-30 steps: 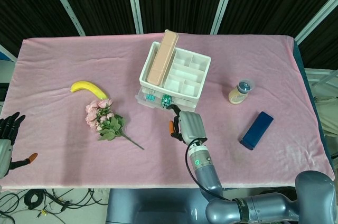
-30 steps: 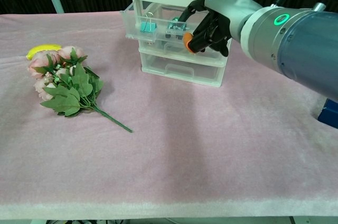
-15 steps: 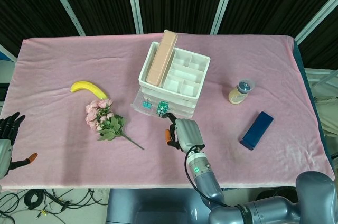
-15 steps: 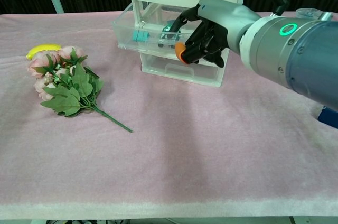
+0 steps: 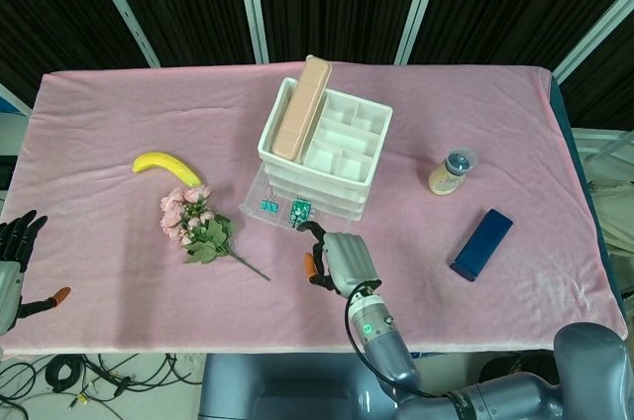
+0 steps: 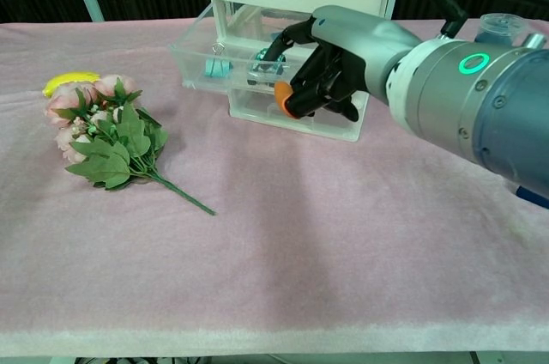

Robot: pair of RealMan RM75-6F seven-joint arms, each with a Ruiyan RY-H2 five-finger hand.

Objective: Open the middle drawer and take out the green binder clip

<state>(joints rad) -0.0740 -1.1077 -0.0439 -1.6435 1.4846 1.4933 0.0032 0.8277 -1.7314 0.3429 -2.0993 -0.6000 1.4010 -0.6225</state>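
Drawer unit [image 5: 327,148], white with clear drawers, on the pink-clothed bench [image 5: 119,103]; no legible writing. Middle drawer [image 6: 214,59] pulled out, holding the green binder clip [image 5: 300,209] to the left of the right hand [image 6: 322,59], whose fingers [image 6: 292,36] hook the drawer front. Left hand [image 5: 15,252] at the bench edge, fingers spread, empty.

On the pink-covered worktop [image 5: 119,93]: yellow banana [image 5: 164,164] just beside pink flower bouquet [image 5: 201,226]; well right, small lidded jar [image 5: 454,171] near dark blue box [image 5: 481,244].
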